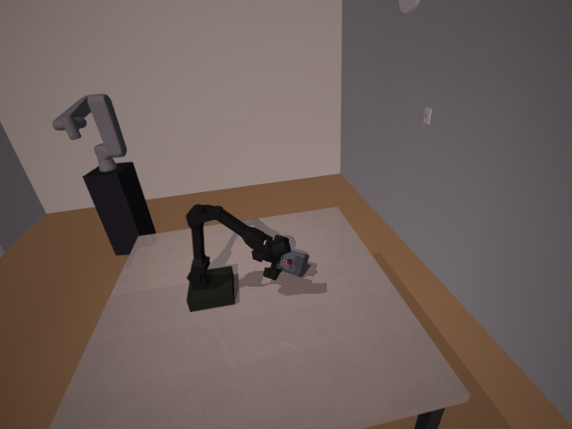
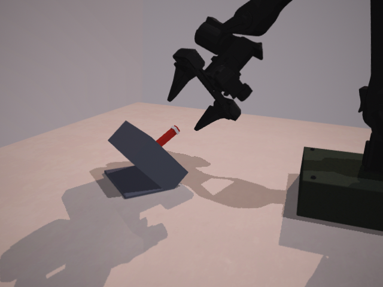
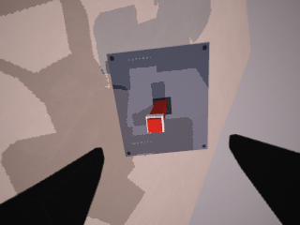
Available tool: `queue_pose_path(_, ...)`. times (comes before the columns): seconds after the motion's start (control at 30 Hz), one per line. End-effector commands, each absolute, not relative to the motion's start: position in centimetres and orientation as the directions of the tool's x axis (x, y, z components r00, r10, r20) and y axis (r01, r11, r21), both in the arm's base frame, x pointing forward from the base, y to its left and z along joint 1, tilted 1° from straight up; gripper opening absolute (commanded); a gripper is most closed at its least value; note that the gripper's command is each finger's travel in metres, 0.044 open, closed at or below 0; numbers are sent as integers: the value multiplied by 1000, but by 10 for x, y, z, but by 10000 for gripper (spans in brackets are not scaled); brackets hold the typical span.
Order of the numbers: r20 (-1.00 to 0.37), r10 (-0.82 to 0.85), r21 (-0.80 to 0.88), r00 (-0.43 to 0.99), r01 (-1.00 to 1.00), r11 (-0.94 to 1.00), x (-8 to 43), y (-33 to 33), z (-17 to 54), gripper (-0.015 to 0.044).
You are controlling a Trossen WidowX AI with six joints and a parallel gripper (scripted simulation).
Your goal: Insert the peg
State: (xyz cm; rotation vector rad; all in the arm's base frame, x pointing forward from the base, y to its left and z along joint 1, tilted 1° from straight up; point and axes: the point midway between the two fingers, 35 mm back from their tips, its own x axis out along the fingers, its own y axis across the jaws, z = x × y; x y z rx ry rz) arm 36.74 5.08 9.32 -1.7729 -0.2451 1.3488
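A red square peg with a white band near its top (image 2: 167,136) (image 3: 158,114) stands in the square hole of the blue-grey sloped panel (image 2: 148,154) (image 3: 192,89). Its upper part sticks out, roughly square to the panel's face. Its bottom end is hidden in the hole. In the top view the panel (image 1: 300,263) is partly behind the gripper and a bit of red shows on it. My gripper (image 2: 182,115) (image 3: 165,146) is open and empty. Its fingertips stand wide apart, up and back from the peg's top, touching neither peg nor panel.
The arm's dark green base (image 1: 211,293) (image 2: 337,197) stands on the table (image 1: 258,365) behind the gripper. The panel's flat foot plate (image 2: 133,182) rests on the table. Another grey arm (image 1: 108,124) stands on a dark pedestal beyond the table.
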Motion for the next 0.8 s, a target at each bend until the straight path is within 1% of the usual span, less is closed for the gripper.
queue_pose_path(0.0, -683, 614, -729, 396, -324, -602, 364, 45, 101, 440)
queue_pose_path(0.77, -683, 613, -729, 396, -328, -601, 352, 25, 118, 440)
